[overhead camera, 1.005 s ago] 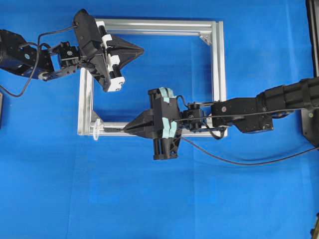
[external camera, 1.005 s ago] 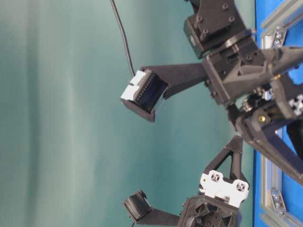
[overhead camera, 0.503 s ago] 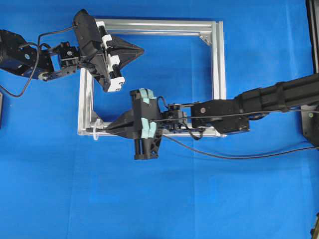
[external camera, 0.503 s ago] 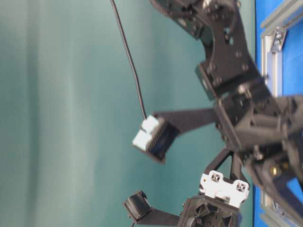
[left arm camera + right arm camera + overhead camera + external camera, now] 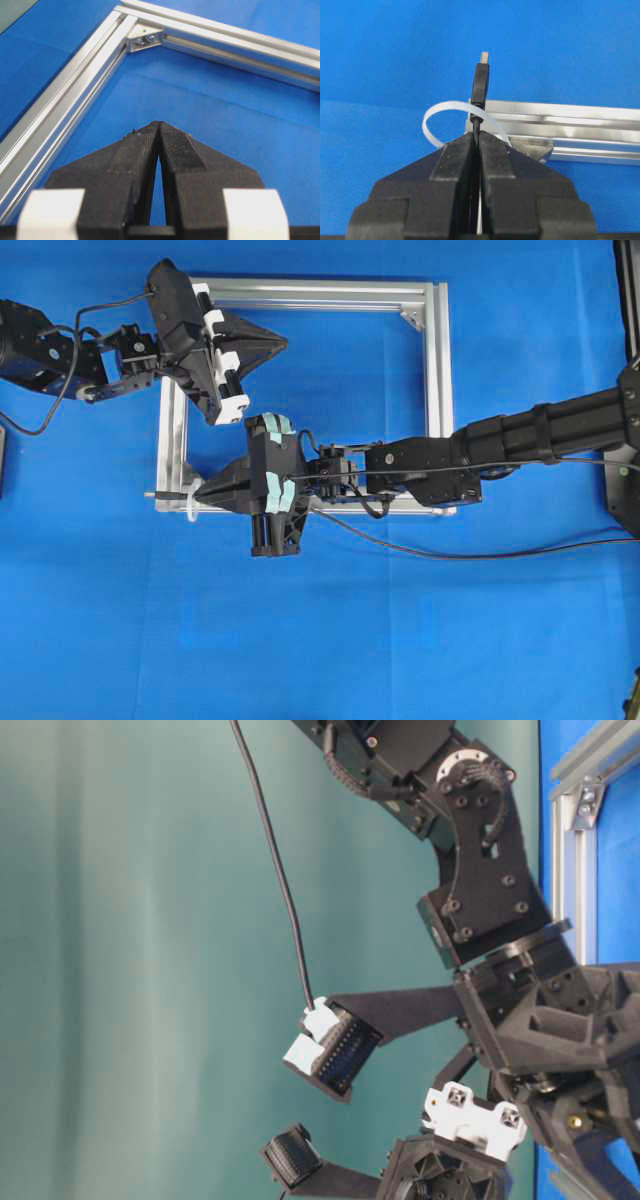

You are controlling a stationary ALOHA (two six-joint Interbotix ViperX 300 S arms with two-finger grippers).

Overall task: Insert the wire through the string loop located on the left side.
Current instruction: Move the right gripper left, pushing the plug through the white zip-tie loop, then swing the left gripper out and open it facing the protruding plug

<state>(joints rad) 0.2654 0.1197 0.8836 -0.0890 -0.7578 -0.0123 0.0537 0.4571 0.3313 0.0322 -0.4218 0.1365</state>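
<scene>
Black right claw (image 5: 475, 137) pinches wire (image 5: 480, 82) past loop (image 5: 436, 116).

The right gripper (image 5: 200, 502) has its jaws pinched on the wire (image 5: 172, 499), whose tip pokes out just past the string loop (image 5: 191, 502) at the frame (image 5: 436, 390) corner. The left gripper (image 5: 283, 340), jaws together, hangs well above, inside the frame.

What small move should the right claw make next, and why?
Probably none: hold still where it is. The right claw is shut on the wire, whose plug already pokes past the string loop and the frame corner in the overhead view. No more travel is needed for the threading.
</scene>
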